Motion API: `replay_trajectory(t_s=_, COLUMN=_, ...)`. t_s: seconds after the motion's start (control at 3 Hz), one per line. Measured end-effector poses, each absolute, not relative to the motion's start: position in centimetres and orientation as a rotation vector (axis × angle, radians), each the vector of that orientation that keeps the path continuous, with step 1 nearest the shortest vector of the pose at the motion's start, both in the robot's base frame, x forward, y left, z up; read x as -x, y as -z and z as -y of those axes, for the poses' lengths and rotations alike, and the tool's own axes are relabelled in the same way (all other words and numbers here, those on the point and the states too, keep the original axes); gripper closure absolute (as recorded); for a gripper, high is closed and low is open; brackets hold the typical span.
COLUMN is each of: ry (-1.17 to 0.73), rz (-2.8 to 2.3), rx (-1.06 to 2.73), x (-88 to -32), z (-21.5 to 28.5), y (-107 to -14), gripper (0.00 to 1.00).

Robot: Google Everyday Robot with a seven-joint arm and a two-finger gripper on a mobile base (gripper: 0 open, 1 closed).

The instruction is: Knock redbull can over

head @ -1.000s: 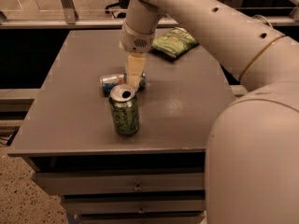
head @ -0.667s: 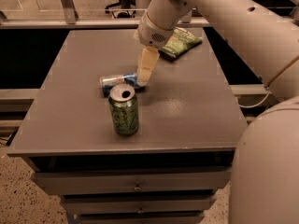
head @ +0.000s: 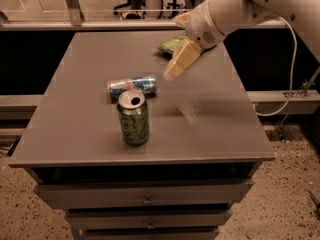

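The redbull can (head: 132,86), slim and blue-and-silver with red marking, lies on its side on the grey table (head: 210,119), just behind the upright green can (head: 133,117). My gripper (head: 172,74) hangs above the table to the right of the redbull can, clear of it, with its tan fingers (head: 181,60) pointing down and to the left. It holds nothing.
A green snack bag (head: 175,44) lies at the back of the table, partly hidden behind my gripper. The table has drawers below its front edge (head: 145,200). A white cable (head: 290,84) hangs to the right of the table.
My gripper has lifted and drawn back to the right, away from the redbull can. The redbull can stays lying on its side; the green can has not moved.
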State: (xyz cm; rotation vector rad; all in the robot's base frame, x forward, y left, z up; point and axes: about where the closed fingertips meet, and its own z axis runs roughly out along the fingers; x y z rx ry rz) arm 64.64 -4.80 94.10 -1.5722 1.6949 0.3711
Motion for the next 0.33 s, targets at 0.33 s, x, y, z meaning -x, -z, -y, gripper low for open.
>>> replay_trajectory(t_s=0.33, ry=-0.357, rz=-1.697, rx=1.383, x=-64.60, z=10.09, y=-96.14, gripper=0.00)
